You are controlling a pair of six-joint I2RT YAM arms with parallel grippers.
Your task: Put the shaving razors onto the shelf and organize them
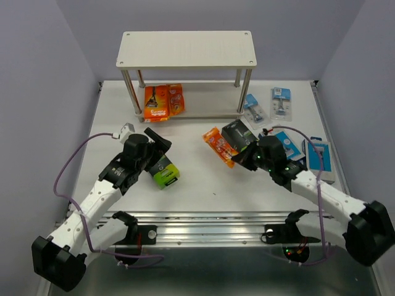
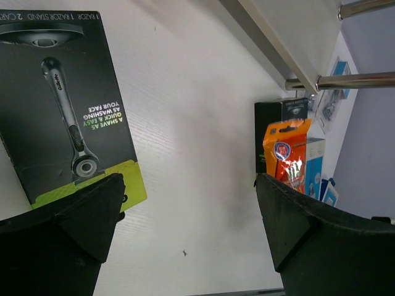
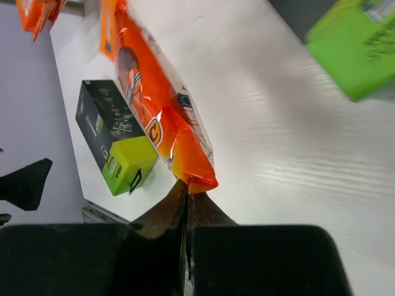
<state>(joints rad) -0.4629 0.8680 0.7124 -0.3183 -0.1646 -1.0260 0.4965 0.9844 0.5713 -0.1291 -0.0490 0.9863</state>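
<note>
A: Why is our right pincer pressed flat together?
B: The orange flat pack is thin film, so we pinch its end seam at the very tips, and the pack stretches away ahead of the jaws. Our forearm lies low, reaching inward.
A: And the left pincer?
B: Spread fully, holding nothing, elbow bent, angled down. The black-and-green box lies flat beside one fingertip, outside the gap.
A: The shelf?
B: Well beyond both pincers. Two orange packs sit on its lower board, so we judge ours belongs beside them
</note>
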